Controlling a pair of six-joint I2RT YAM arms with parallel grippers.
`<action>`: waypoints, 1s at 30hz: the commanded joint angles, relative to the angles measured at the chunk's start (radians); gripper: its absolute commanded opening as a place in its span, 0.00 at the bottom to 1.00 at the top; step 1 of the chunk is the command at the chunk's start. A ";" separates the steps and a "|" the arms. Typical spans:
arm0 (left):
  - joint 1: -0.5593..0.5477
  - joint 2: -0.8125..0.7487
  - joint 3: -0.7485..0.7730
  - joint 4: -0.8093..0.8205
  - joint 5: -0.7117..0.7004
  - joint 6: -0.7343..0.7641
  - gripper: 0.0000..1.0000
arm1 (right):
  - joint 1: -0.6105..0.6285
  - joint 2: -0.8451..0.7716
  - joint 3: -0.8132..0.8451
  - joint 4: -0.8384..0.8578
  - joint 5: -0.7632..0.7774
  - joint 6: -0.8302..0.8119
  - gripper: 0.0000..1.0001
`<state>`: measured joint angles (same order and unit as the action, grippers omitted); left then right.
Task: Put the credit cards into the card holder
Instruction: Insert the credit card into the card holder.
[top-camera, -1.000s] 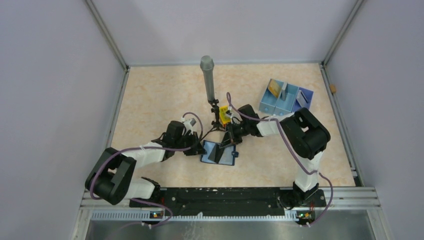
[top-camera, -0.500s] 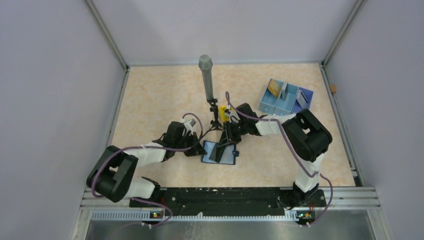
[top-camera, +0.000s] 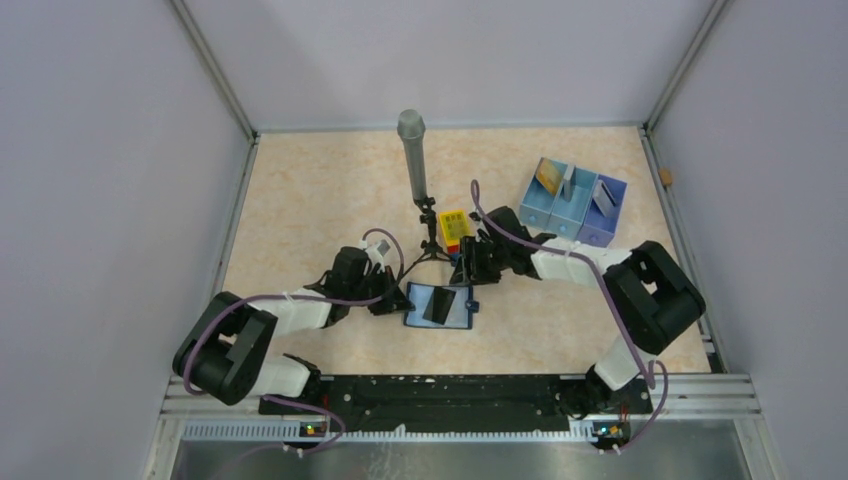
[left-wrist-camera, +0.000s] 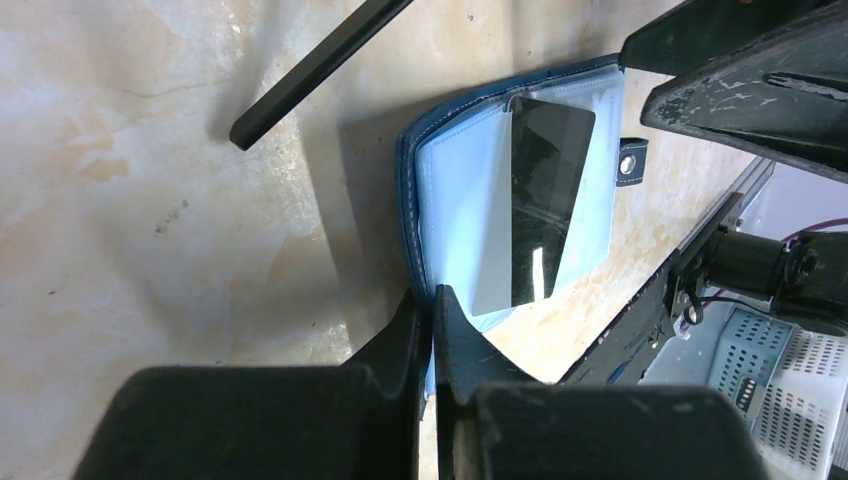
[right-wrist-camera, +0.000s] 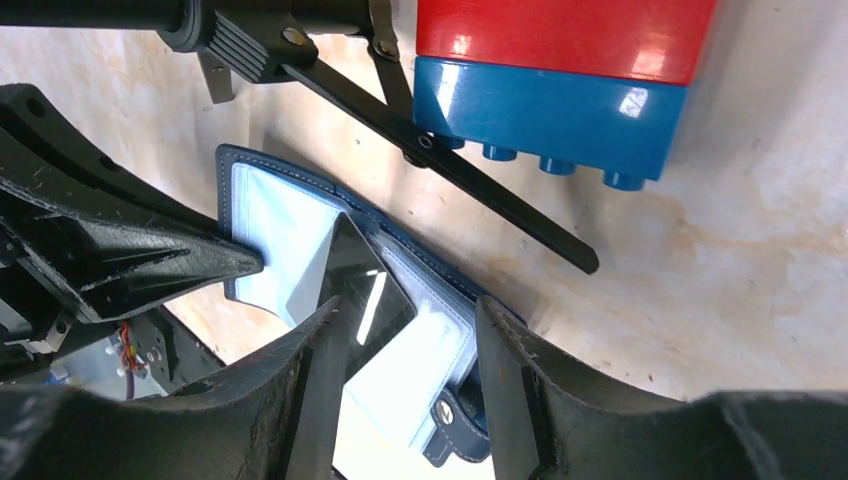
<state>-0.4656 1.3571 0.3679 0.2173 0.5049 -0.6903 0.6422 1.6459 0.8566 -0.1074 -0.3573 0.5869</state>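
The card holder (top-camera: 452, 307) lies open on the table, light blue inside up, and shows in both wrist views (left-wrist-camera: 455, 190) (right-wrist-camera: 275, 215). A dark credit card (top-camera: 434, 306) (left-wrist-camera: 545, 195) (right-wrist-camera: 365, 275) lies slanted across its inside. My left gripper (top-camera: 400, 300) (left-wrist-camera: 432, 300) is shut on the holder's left edge. My right gripper (top-camera: 467, 270) (right-wrist-camera: 410, 330) hovers open just above the holder's far right side, nothing between its fingers. Three more credit cards, gold (top-camera: 546, 177), grey (top-camera: 567, 185) and pale (top-camera: 604, 196), stand in the tray.
A pale blue three-compartment tray (top-camera: 560, 212) sits at the back right. A yellow-topped toy brick block (top-camera: 453, 226) (right-wrist-camera: 560, 70) stands just behind the holder. A microphone (top-camera: 413, 150) on a small tripod stands beside it, one leg (right-wrist-camera: 480, 195) (left-wrist-camera: 310, 70) reaching near the holder.
My right gripper has opened, let go of the dark card on the holder, and drawn back to the right. My left gripper has closed on the holder's edge.
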 joint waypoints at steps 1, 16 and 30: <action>-0.003 -0.017 -0.018 0.019 -0.004 -0.003 0.00 | 0.035 -0.084 -0.016 -0.040 0.094 0.040 0.47; -0.004 -0.016 -0.015 0.021 0.003 0.002 0.00 | 0.187 -0.074 -0.063 0.009 0.267 0.271 0.37; -0.003 -0.024 -0.006 0.007 0.012 0.027 0.00 | 0.264 0.089 0.093 -0.125 0.458 0.233 0.35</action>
<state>-0.4656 1.3563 0.3626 0.2234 0.5083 -0.6968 0.8738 1.6665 0.8963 -0.1528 0.0090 0.8455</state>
